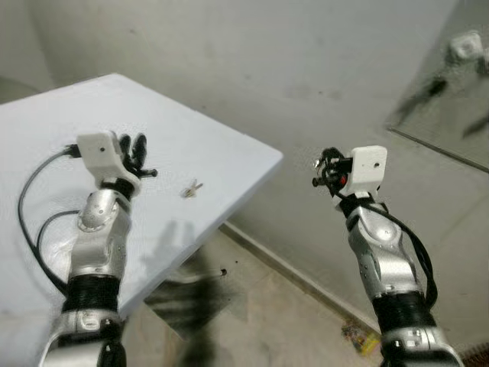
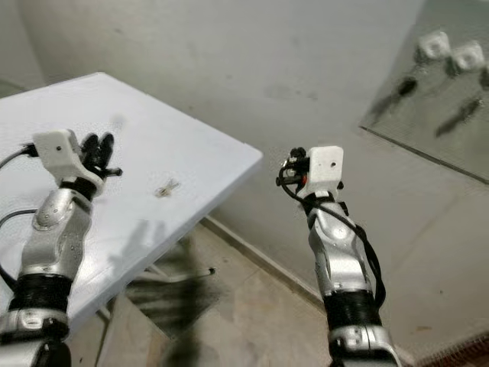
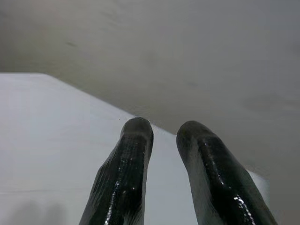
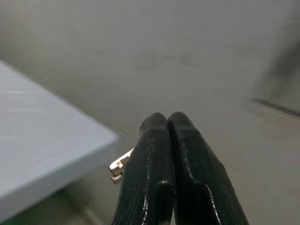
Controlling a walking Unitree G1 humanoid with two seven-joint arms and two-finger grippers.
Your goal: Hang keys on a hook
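Centrally, a white table (image 1: 229, 145) is occupying the left half of the head views, its corner pointing toward a grey wall (image 1: 306, 61). A small bunch of keys (image 1: 192, 188) is lying flat on the tabletop, near the edge that faces the tiled floor (image 1: 267, 306).

The left gripper (image 1: 138, 150) is hovering above the table, well to the left of those keys and apart from them; in the left wrist view its two black fingers (image 3: 124, 178) are standing slightly parted, with bare tabletop and wall showing between them and nothing held.

The right gripper (image 1: 325, 170) is being held up beyond the table's corner, in front of the wall and over the floor. In the right wrist view its fingers (image 4: 152, 173) are pressing together along their full length, and a small silvery metal piece (image 4: 120, 165) is sticking out beside them at the left finger; whether it is pinched between the pads or merely behind them cannot be told.

At upper right, a grey board with white hooks is fixed to the wall. A small colourful scrap (image 1: 357, 336) is lying on the floor near the base of the wall.
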